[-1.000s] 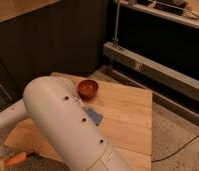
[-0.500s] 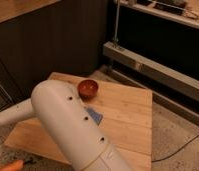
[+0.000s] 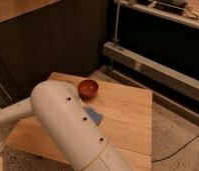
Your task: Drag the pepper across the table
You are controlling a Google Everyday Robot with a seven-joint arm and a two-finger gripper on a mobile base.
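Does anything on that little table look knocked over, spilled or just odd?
Nothing stands out. The red bowl sits upright on the table, with the blue sponge lying flat nearby. The robot's arm hides the rest, and its hand is out of view.

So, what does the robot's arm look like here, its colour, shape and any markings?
The arm is a thick, smooth, off-white tube with a rounded end, and it fills the foreground. Small dark round holes dot its side, and a faint seam rings it lower down. A thinner white link runs off to the left. No cables or labels show. The gripper is out of view, at the lower left past the frame's edge.
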